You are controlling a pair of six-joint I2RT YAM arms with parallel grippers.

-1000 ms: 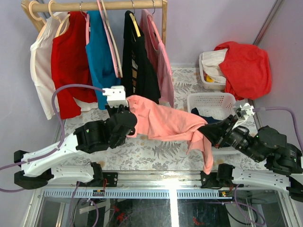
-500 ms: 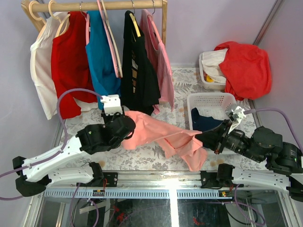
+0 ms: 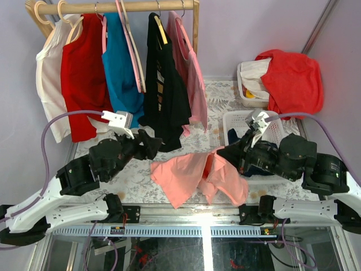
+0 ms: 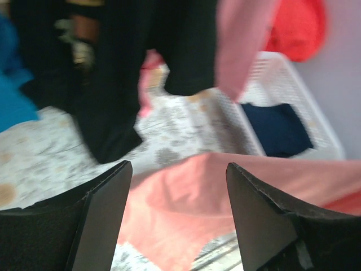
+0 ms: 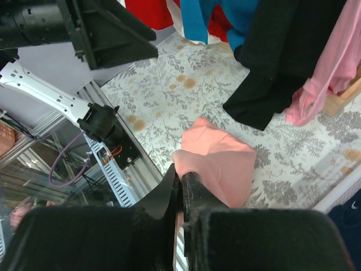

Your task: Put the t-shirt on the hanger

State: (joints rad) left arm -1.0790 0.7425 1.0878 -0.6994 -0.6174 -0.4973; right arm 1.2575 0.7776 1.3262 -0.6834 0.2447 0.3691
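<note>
We see the salmon t-shirt (image 3: 180, 175) crumpled low over the table (image 3: 197, 141) near its front edge, 1 fold pinched by the right gripper (image 5: 181, 183).

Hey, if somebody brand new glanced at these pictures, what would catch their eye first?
The salmon t-shirt lies bunched near the table's front edge, one end pinched in the right gripper, while the left gripper stands open and empty beside it. Behind them, a wooden rail crowded with hanging clothes fills the far left, and a bright red shirt is heaped at the far right.
</note>
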